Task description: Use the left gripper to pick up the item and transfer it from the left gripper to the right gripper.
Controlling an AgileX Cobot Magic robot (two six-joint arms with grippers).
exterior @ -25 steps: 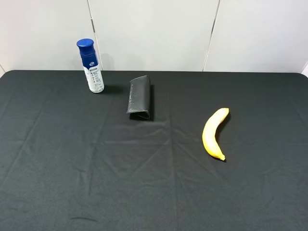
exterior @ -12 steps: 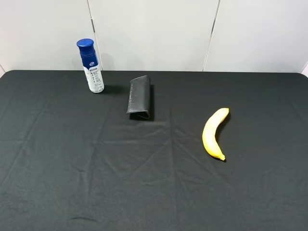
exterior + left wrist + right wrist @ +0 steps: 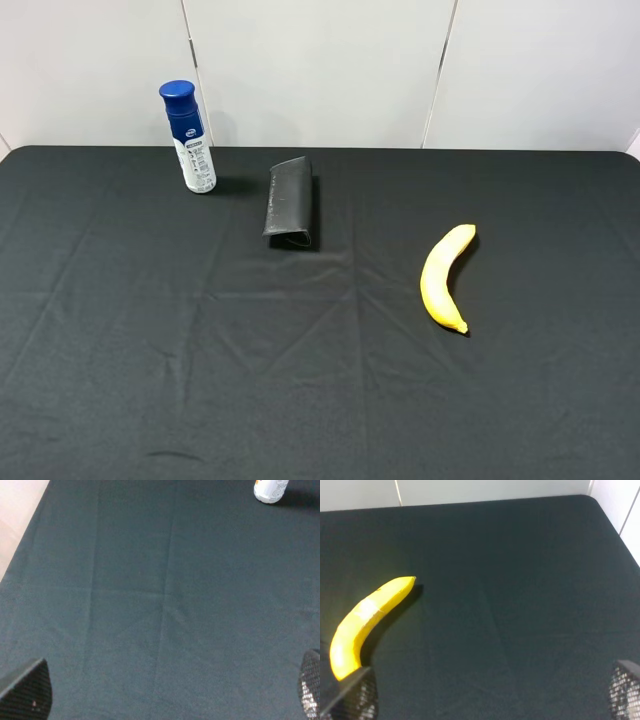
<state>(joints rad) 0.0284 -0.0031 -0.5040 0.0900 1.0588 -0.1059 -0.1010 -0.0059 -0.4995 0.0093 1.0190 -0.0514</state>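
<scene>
My left gripper (image 3: 170, 695) and right gripper (image 3: 490, 695) show only black fingertips (image 3: 27, 690) with fine mesh-textured pads.

The left end effector (image 3: 165, 700) hangs over bare counter (image 3: 165, 605), fingers spread wide, with the bottle (image 3: 270, 490) standing far ahead of it and off toward one fingertip. The banana (image 3: 367, 617) lies on the counter ahead of the right end effector (image 3: 490, 695), one end just by a fingertip (image 3: 355, 697) (touching or not, cannot tell). From above, the pouch (image 3: 290, 203) lies between bottle (image 3: 189, 136) and banana (image 3: 446, 277).
</scene>
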